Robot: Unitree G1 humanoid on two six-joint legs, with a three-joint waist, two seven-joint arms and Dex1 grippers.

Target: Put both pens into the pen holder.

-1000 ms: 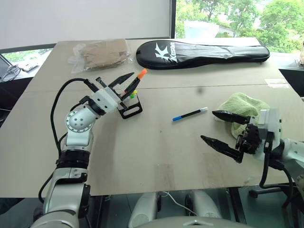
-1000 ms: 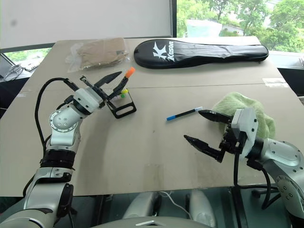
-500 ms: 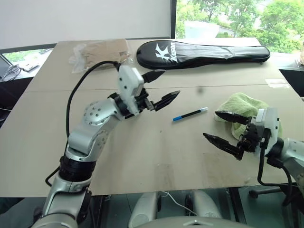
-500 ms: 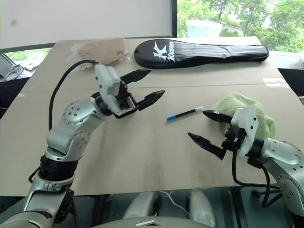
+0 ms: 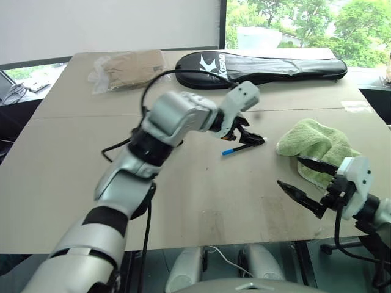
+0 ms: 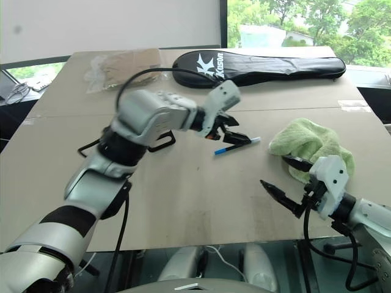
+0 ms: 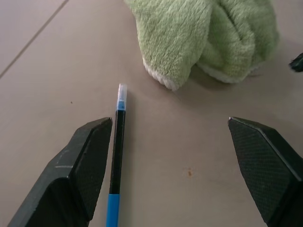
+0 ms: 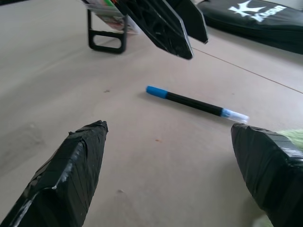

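Left gripper (image 7: 170,175) is reaching for the second pen, the blue-and-black pen (image 7: 116,156), jaws spread wide and empty.
Pen is lying on the table (image 5: 201,201) beside the green towel (image 5: 317,143); next it needs centring and closing. Since a second ago the arm is swinging over from the pen holder (image 8: 106,28); right gripper (image 5: 305,180) is idling wide.

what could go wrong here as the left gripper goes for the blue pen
1. The left gripper is open over the blue pen, but the pen lies close beside one finger, not centred, so closing may push it aside rather than pinch it.
2. The green towel sits just past the pen's white tip; a nudged pen could slide against it.
3. The pen lies flat on the table, so the fingertips may scrape the surface.
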